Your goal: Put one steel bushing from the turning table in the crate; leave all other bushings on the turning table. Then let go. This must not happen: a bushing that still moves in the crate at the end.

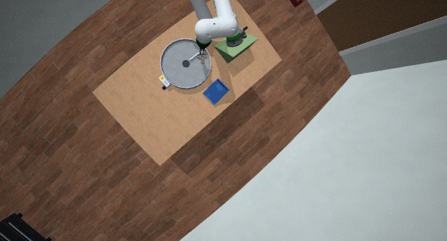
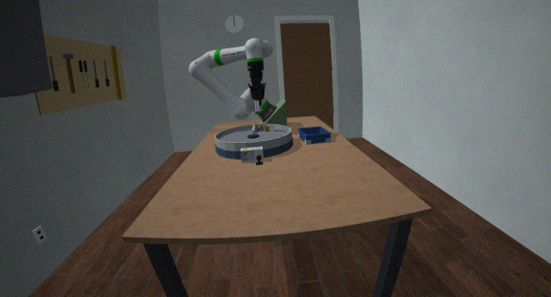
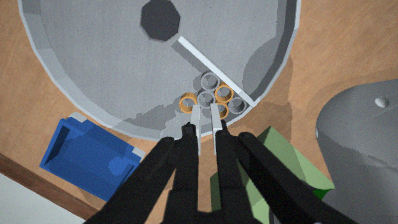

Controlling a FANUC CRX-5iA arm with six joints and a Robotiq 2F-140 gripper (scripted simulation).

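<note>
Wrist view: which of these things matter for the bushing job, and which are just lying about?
Job:
gripper, nearly shut, empty
grey steel bushings
turning table
blue crate

Lying about:
orange bushings
green block
white divider bar

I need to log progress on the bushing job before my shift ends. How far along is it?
Done: nothing yet; the blue crate looks bare inside. In hand: the gripper hangs above the turning table, fingers narrow and holding nothing, over the cluster of grey steel bushings and orange bushings piled against the white bar. Left: grasp one steel bushing, carry it to the crate, release.
</note>
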